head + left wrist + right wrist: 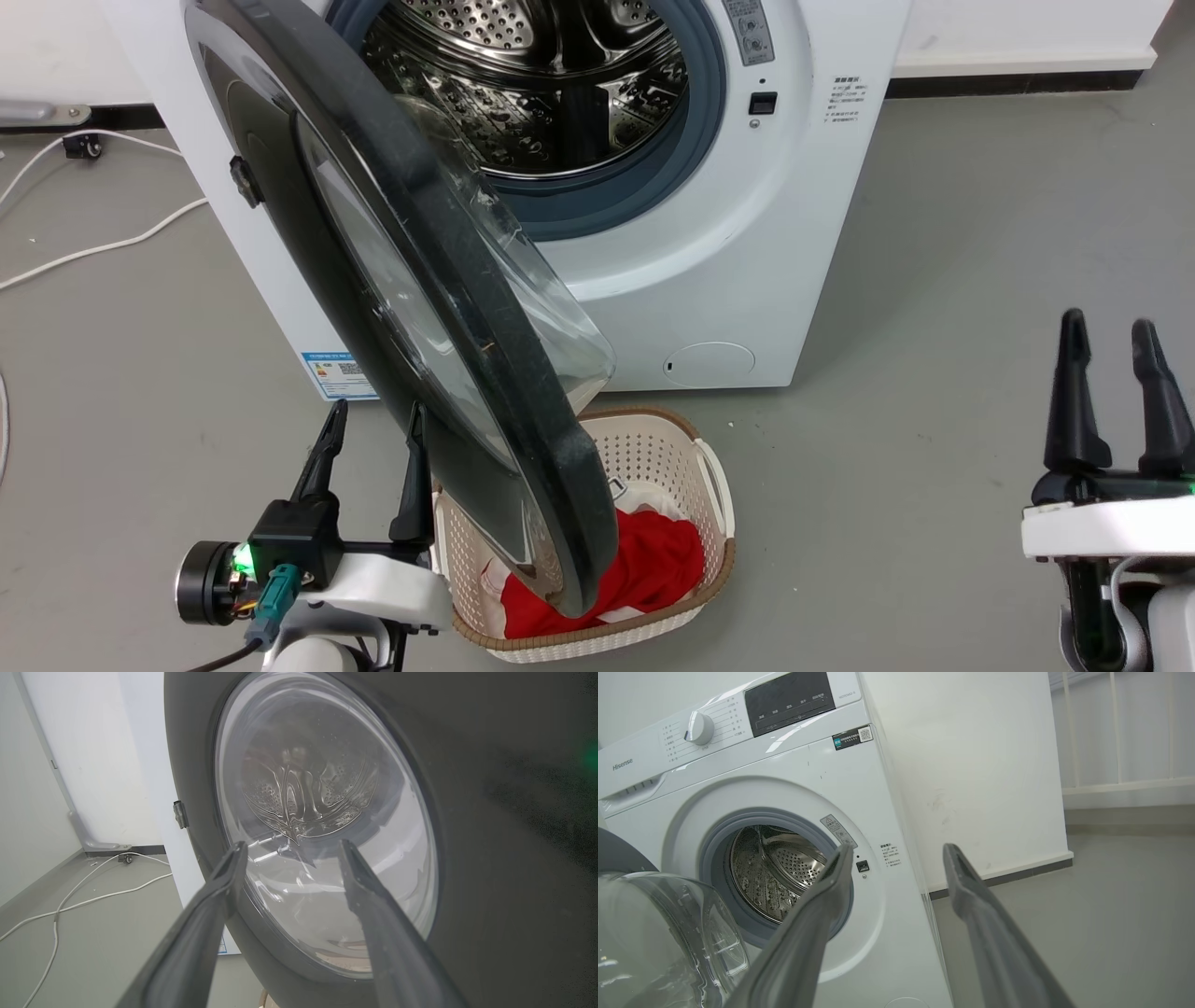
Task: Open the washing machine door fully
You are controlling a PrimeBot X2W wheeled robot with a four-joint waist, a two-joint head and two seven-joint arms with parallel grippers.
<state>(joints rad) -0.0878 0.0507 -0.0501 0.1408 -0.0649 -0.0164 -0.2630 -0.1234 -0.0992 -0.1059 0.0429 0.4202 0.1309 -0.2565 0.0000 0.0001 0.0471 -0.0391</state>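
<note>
The washing machine door [523,411], glossy black with a bulging clear glass bowl, stands swung out from the white machine [747,233], roughly edge-on to me. The steel drum [551,84] lies exposed behind it. My left gripper [378,411] is open at the door's outer face, low on its left, its right finger close against the door. In the left wrist view the left gripper [293,845] points at the door's glass [317,812], holding nothing. My right gripper [1109,324] is open at the lower right, far from the door. The right gripper [899,850] faces the machine front [794,788].
A cream laundry basket [714,467] with a red garment [653,560] sits on the floor under the door's lower edge. White cables [93,247] trail across the grey floor at the left. A small round flap [709,364] sits low on the machine front.
</note>
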